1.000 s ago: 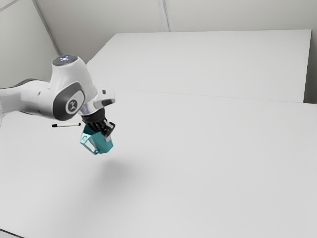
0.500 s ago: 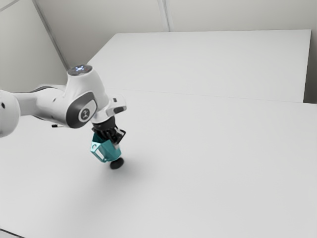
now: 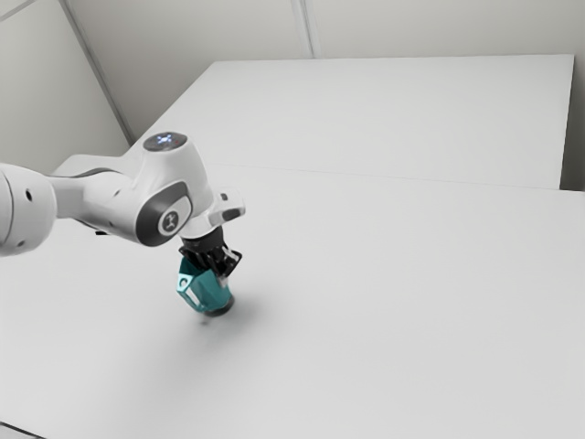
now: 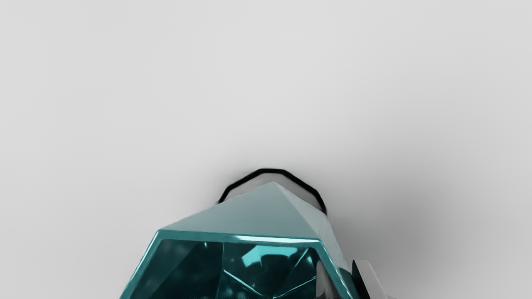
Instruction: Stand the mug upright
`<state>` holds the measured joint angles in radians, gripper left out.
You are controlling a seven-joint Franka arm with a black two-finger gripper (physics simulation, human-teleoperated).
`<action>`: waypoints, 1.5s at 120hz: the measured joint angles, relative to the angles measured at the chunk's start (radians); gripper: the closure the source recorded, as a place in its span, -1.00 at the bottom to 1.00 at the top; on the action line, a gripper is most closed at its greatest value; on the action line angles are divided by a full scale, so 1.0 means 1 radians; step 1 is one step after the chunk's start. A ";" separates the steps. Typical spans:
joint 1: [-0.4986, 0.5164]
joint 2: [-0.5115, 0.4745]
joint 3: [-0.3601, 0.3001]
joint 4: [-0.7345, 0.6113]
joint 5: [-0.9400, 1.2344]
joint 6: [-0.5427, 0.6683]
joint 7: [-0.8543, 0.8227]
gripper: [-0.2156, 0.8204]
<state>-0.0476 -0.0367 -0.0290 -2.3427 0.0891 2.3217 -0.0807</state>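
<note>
In the exterior view my gripper is shut on the wall of the teal faceted mug, low over the table. The mug tilts, with its open end up by my hand and its handle toward the exterior view's left. In the wrist view the mug opens toward the camera, and my gripper has one finger inside and one outside the wall. A dark-edged round patch lies beyond the mug's base. Whether the base touches the table cannot be told.
The white table extends around the mug. The black end of a marker pokes out behind the arm toward the exterior view's left. A large pale block or raised surface stands at the far side.
My hand has carried the mug toward the exterior view's right and down nearer the table. A dark patch has appeared under it, and the arm now covers most of the marker.
</note>
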 joint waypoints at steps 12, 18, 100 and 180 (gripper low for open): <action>0.000 0.011 0.000 0.000 0.000 0.005 -0.008 0.91; 0.000 0.018 0.000 0.000 0.000 0.007 -0.012 0.91; -0.004 0.010 0.000 0.002 0.000 0.017 -0.021 -0.28; -0.017 -0.070 -0.004 0.144 -0.037 -0.125 -0.013 -0.55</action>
<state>-0.0647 -0.1063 -0.0334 -2.1987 0.0517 2.1970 -0.0933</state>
